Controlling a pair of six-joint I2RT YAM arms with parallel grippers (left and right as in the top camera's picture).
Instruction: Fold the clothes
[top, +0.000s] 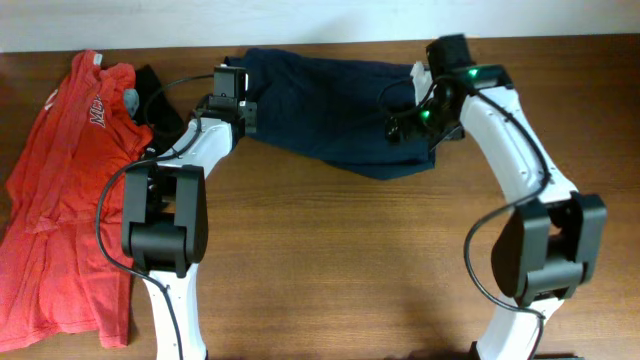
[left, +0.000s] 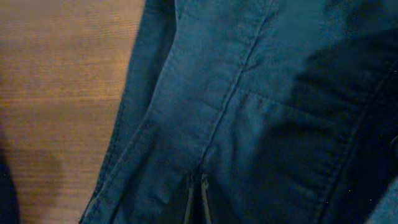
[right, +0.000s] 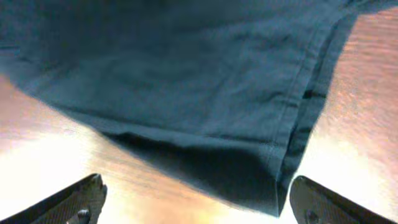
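Note:
The clothes are a pair of dark navy shorts (top: 320, 105) lying crumpled along the table's far edge. My left gripper (top: 249, 114) sits at their left end. In the left wrist view the navy cloth (left: 249, 106) with its seams fills most of the frame, and the left gripper (left: 196, 202) is shut, its two thin fingertips pinching a ridge of fabric. My right gripper (top: 400, 128) is at the shorts' right end. In the right wrist view it (right: 199, 205) stands wide open, well above the wood, with the hemmed corner of the shorts (right: 273, 180) between its fingertips (right: 84, 196).
A red-orange T-shirt (top: 70, 190) with white lettering is spread over the table's left side. A small black garment (top: 155, 92) lies between it and the shorts. Bare wooden table (top: 350, 260) runs in front of the shorts, between the two arm bases.

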